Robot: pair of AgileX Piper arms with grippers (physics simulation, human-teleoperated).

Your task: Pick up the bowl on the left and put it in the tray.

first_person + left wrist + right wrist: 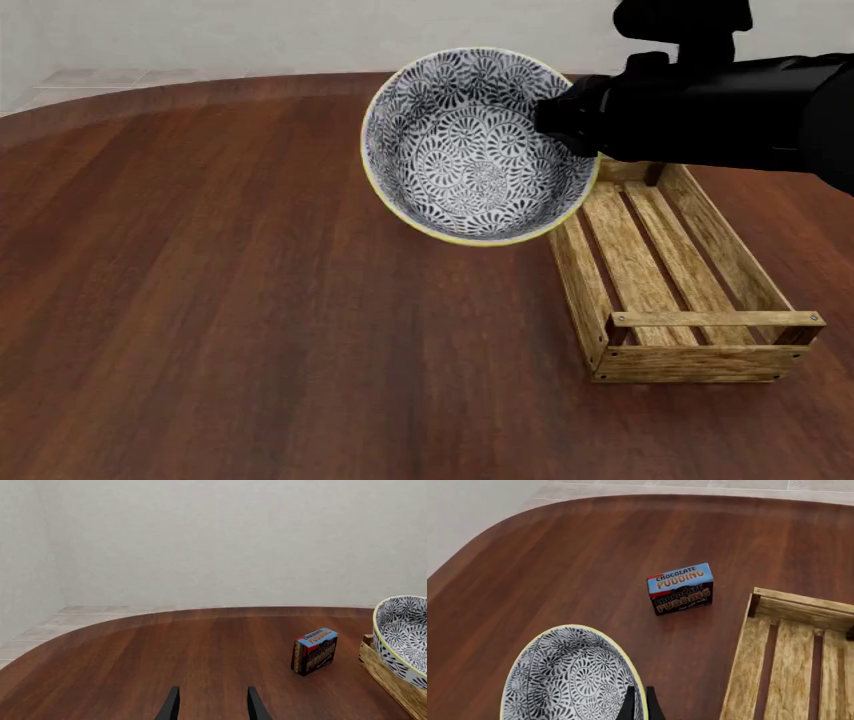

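Observation:
The blue-and-white patterned bowl [474, 150] with its yellowish rim hangs tilted in the air, its inside facing the front camera. My right gripper [563, 115] is shut on its rim, and the right wrist view shows the fingertips [629, 705] pinching that rim beside the bowl [570, 680]. The bowl overlaps the far left corner of the wooden slat tray [661, 360], which lies lengthwise at the right. In the left wrist view, the bowl [403, 635] shows above the tray [393, 680]. My left gripper [212, 705] is open over bare table, holding nothing.
A small chocolate pudding box [680, 589] stands on the table just left of the tray's [790, 602] far end, and the left wrist view also shows the box [314, 651]. The brown wooden table [200, 300] has a rounded far edge with a pale wall behind.

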